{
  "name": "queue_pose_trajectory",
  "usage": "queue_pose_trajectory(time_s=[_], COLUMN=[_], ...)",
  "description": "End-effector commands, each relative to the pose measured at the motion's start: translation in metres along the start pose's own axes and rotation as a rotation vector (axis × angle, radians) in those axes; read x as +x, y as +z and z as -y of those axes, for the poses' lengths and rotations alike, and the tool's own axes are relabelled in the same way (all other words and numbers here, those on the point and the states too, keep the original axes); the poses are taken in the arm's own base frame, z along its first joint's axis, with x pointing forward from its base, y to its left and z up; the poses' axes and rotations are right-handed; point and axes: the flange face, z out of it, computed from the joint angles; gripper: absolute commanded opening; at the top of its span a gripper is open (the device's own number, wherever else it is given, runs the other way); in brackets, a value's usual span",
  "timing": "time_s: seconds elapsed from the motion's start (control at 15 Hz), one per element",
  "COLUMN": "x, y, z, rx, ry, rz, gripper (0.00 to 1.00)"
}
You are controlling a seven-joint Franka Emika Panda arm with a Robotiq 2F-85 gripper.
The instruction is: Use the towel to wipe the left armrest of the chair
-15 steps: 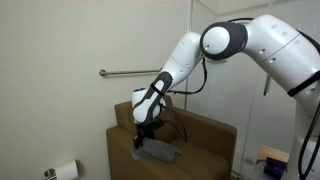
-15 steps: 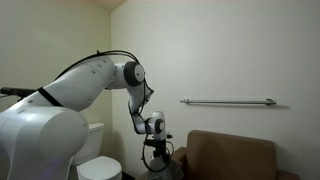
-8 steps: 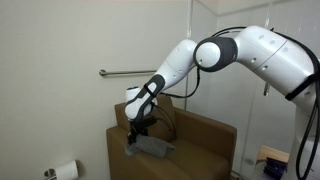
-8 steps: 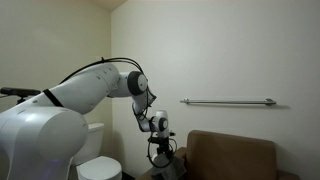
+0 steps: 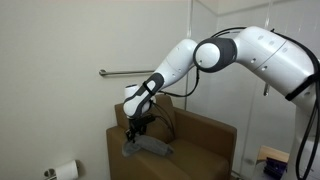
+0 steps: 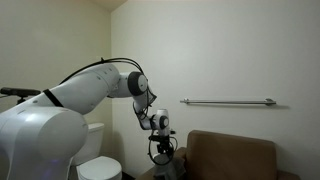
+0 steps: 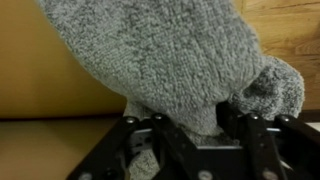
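- Grey, nubbly towel (image 7: 170,60) across most of the wrist view, bunched and running down from the top edge into the end effector (image 7: 190,128).
- Black fingers (image 7: 140,140) on either side of the cloth's lower fold, opening around it. Rounded lump of fabric bulging out at the right, just above the right-hand finger.
- Tan upholstery of the chair (image 7: 50,70) behind the cloth on the left of that view, with a flat, lighter brown strip below it. Cannot tell from here whether that strip is the armrest.
- In an exterior view, end effector (image 5: 135,128) pointing down over the near armrest (image 5: 150,160) of the brown chair (image 5: 205,135).
- Towel (image 5: 152,148) lying on top of that armrest, one end between the opening fingers, the rest spread out to the right in that view.
- White arm (image 5: 230,45) reaching in from the right, bent at the elbow, with a dark cable looped beside the wrist.
- In an exterior view, end effector (image 6: 162,152) low at the left-hand edge of the chair (image 6: 235,155). Cloth beneath it too dark to make out.
- Farther back, metal grab bar (image 5: 130,72) fixed level on the pale wall, seen in both exterior views.
- Toilet paper roll (image 5: 65,171) low at the left, and white toilet (image 6: 95,150) just beside the chair.
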Motion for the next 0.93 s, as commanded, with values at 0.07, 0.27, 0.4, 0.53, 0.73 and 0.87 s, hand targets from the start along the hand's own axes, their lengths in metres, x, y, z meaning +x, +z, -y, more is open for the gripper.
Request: queue_pose_trajectory(time_s=[0.07, 0.27, 0.4, 0.53, 0.73, 0.87], x=[0.0, -0.002, -0.004, -0.01, -0.024, -0.039], y=[-0.035, -0.063, -0.082, -0.103, -0.125, -0.136], z=[0.0, 0.002, 0.003, 0.005, 0.008, 0.008], rx=[0.009, -0.003, -0.005, 0.009, 0.017, 0.022], ry=[0.008, 0.008, 0.007, -0.001, -0.013, -0.019], rz=[0.009, -0.015, -0.028, -0.04, -0.051, -0.051], gripper=[0.86, 1.0, 1.0, 1.0, 1.0, 1.0])
